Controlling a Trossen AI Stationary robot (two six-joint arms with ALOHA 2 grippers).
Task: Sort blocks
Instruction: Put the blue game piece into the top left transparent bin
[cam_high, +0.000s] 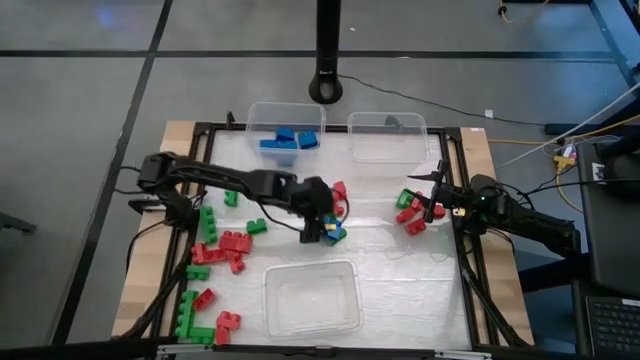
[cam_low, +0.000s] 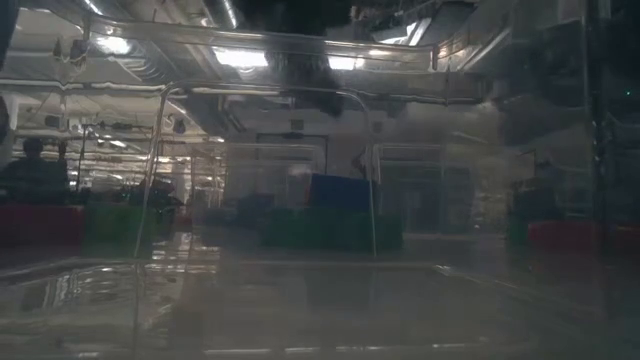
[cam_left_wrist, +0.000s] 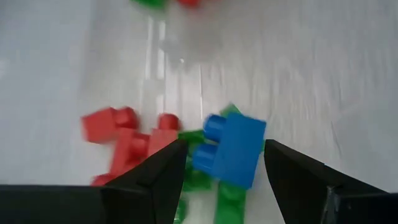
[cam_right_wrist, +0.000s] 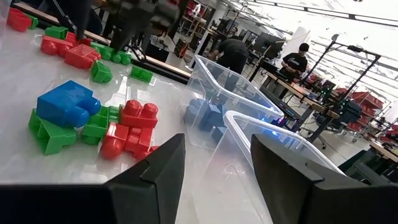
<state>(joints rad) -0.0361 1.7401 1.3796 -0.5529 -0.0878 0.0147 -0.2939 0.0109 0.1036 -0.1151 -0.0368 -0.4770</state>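
A small pile of blocks lies mid-table: a blue block (cam_left_wrist: 233, 149) rests on green blocks (cam_left_wrist: 227, 196), with red blocks (cam_left_wrist: 127, 140) beside it. My left gripper (cam_left_wrist: 224, 144) is open well above this pile (cam_high: 333, 215), its fingers not yet down around the blue block. My right gripper (cam_right_wrist: 217, 146) waits open with nothing between its fingers at the table's right edge (cam_high: 437, 200), next to a second cluster of red and green blocks (cam_high: 410, 212).
A clear bin (cam_high: 285, 132) at the far edge holds blue blocks, and a bare clear bin (cam_high: 388, 135) stands beside it. A third clear bin (cam_high: 310, 297) stands at the near edge. More red and green blocks (cam_high: 222, 248) are scattered over the table's left side.
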